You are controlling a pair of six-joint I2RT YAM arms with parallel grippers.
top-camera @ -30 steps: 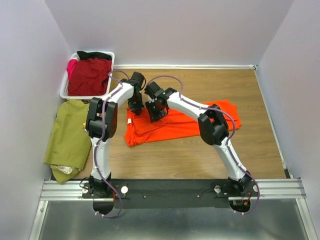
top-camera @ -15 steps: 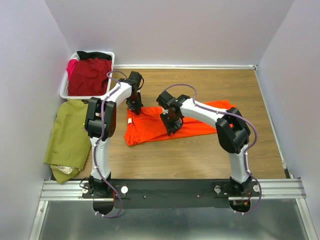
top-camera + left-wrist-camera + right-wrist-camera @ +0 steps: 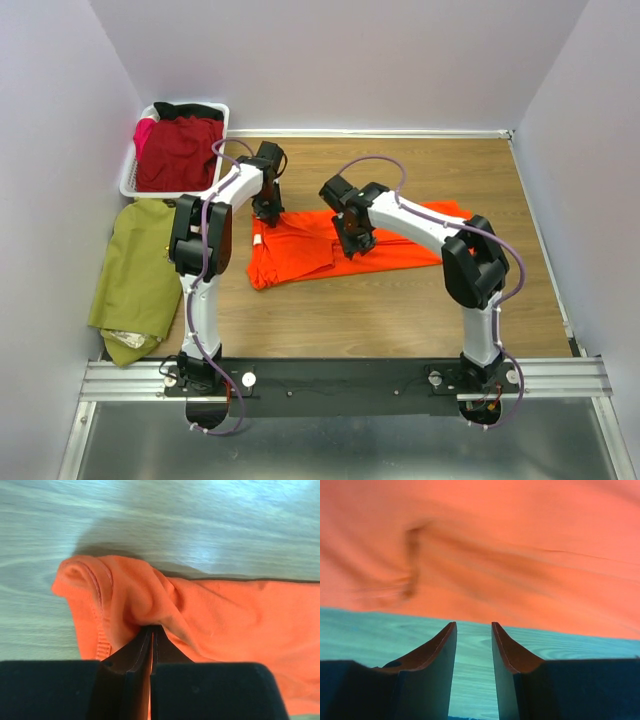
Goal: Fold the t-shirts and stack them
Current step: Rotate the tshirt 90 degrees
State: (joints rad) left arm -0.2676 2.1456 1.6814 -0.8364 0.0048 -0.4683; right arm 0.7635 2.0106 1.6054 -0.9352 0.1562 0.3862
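Pin bright orange cloth t-shirt by its bunched corner with left gripper clamped shut; move right gripper, parted and empty, over the shirt's middle.

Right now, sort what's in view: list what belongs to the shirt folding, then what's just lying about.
Belongs to the job:
bright orange cloth t-shirt
dark red cloth shirt
olive green cloth shirt

Just lying about:
white slatted plastic basket, holding the red shirt
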